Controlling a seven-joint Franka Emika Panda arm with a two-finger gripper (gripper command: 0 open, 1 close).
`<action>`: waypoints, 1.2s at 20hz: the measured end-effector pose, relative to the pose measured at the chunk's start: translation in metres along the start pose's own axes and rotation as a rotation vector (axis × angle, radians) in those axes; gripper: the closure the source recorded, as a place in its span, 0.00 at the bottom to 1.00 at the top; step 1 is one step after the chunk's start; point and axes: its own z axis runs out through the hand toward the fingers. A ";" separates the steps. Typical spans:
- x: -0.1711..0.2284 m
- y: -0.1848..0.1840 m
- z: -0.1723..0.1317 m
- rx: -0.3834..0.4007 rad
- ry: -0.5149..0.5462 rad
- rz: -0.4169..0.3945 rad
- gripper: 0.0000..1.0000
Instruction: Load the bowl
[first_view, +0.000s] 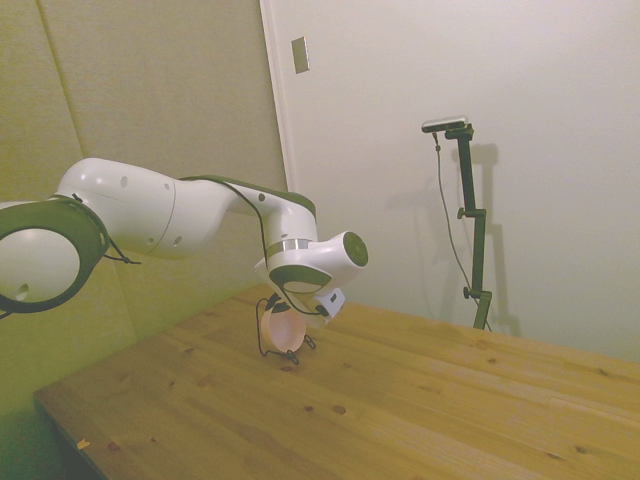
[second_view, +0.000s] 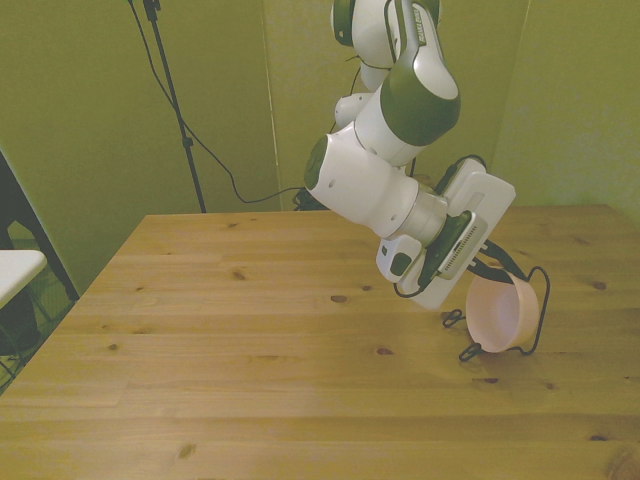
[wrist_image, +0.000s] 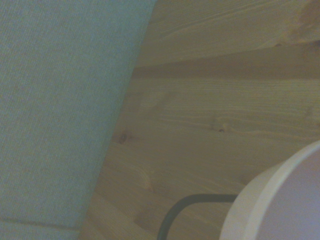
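A wooden table (first_view: 420, 400) fills the lower half of the side view, backed by a pale wall and a padded panel; the white arm reaches in from nine o'clock and bends down over the bowl (first_view: 281, 328), which stands on edge in a dark wire rack (first_view: 266, 345) near the table's far edge, at about ten o'clock from the table's middle. The gripper (first_view: 288, 318) sits right at the bowl's upper rim, closed on it. In the front view the pale pink bowl (second_view: 502, 315) shows at four o'clock from the picture's centre, tilted upright with its hollow facing the front view's left, cradled between the rack's (second_view: 540, 310) wire loops, probably so it drains like a dish. The wrist view gives only a blurred curve of the bowl's rim (wrist_image: 280, 200), a bend of wire (wrist_image: 172, 217) and bare planks. No writing or brand is readable anywhere.
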 end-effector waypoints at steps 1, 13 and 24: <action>0.000 0.000 0.000 0.000 0.000 0.000 0.00; -0.014 0.000 -0.038 -0.015 0.065 -0.002 0.00; -0.109 0.027 -0.109 -0.233 0.320 0.141 0.00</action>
